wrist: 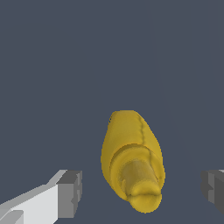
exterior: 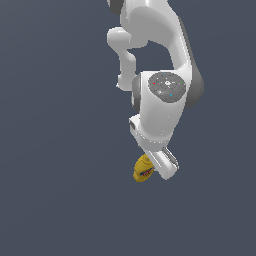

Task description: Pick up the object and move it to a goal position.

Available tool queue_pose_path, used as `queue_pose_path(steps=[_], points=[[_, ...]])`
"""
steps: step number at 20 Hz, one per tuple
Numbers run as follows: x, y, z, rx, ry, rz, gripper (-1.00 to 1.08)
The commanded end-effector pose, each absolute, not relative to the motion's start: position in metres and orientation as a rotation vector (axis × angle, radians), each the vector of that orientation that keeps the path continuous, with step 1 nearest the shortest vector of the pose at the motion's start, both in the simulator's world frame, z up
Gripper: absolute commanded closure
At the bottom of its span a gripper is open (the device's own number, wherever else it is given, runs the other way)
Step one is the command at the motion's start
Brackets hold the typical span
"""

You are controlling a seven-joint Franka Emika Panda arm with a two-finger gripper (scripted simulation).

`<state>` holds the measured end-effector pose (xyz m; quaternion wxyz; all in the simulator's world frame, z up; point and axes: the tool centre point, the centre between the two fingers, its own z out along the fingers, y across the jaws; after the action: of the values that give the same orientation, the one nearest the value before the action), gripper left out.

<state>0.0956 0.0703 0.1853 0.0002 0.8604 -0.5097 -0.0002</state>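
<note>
Tool (wrist: 140,192) hangs spread over the mustard bottle (wrist: 132,159), fingers (wrist: 70,192) well apart on either side of its cap

white claw (exterior: 167,167) covers part of the small yellow squeeze bottle (exterior: 142,169); wrist view crops both grey fingertips (wrist: 70,192); label text unreadable.
</note>
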Motion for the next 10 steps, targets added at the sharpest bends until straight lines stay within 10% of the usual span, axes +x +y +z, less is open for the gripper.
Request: queue_pose_path(steps=[1,8,9,10], points=[[0.0954,0.0704,0.1754,2.702,-1.602,0.0,-0.92],[0.0969,0.0705,0.1704,2.702,-1.603,0.0,-0.92],[0.0969,0.0705,0.1704,2.702,-1.603,0.0,1.08],[0.0969,0.0705,0.1704,2.702,-1.603,0.0,1.08]])
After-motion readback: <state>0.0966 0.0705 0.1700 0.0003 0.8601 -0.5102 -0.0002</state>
